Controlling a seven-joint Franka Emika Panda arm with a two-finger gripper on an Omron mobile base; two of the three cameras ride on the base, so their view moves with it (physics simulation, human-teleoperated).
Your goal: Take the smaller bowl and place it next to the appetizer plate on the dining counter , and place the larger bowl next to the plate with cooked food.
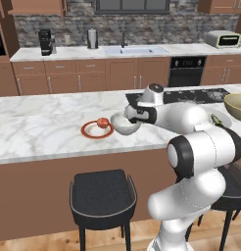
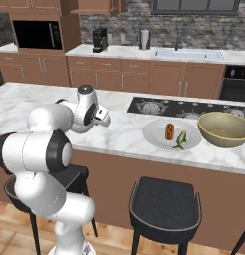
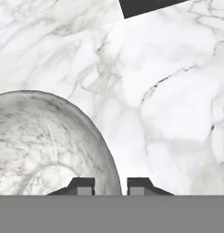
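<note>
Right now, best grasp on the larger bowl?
Pinch the thin yellow rim of the larger bowl, coming straight down from above with one finger inside. It stands upright and open-topped on the dining counter, too wide to span. The near rim looks clear.

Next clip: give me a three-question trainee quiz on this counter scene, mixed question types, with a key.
1. True or false: the small speckled bowl sits on the marble counter right beside the red-rimmed plate.
2. Multiple choice: where is the large olive bowl? A) on a stool B) on the counter beside the grey plate C) in the sink
3. Short answer: in the hand view, which part of the small bowl lies between the fingertips of the end effector?

Key: 1 true; 2 B; 3 its rim.
</note>
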